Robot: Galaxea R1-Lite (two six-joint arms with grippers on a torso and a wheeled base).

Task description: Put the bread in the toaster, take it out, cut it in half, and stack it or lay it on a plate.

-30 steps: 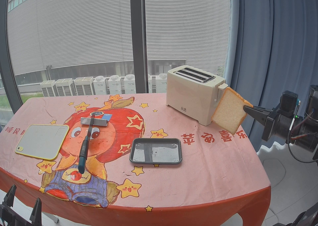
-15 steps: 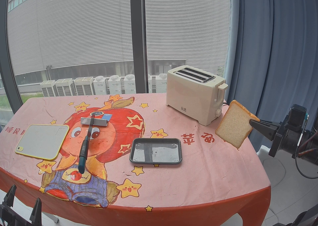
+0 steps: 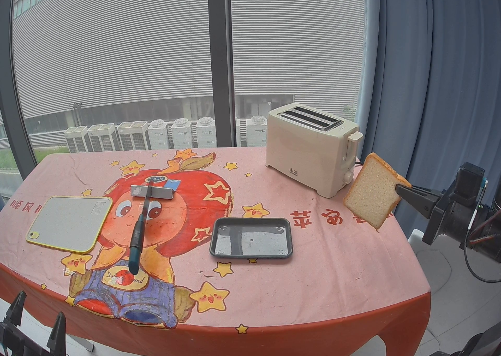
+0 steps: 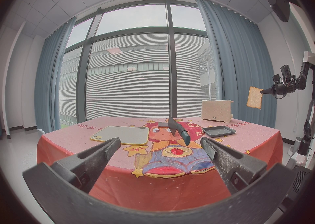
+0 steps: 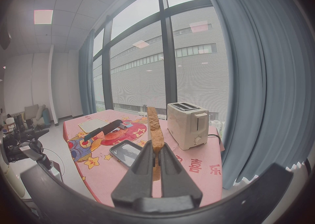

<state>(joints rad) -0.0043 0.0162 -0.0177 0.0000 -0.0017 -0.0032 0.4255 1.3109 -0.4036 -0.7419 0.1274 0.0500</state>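
Before the near edge of the tabletop, the left claw hangs released and empty. Over the right edge, the right claw is clenched on one crust of the bread slice, held tilted in the air near the lever end of the toaster. So slim a pinch could let the soft slice sag or tear, or snag a slot rim if lowered askew. The right wrist view gives the slice edge-on; the head view gives its broad face and tilt.
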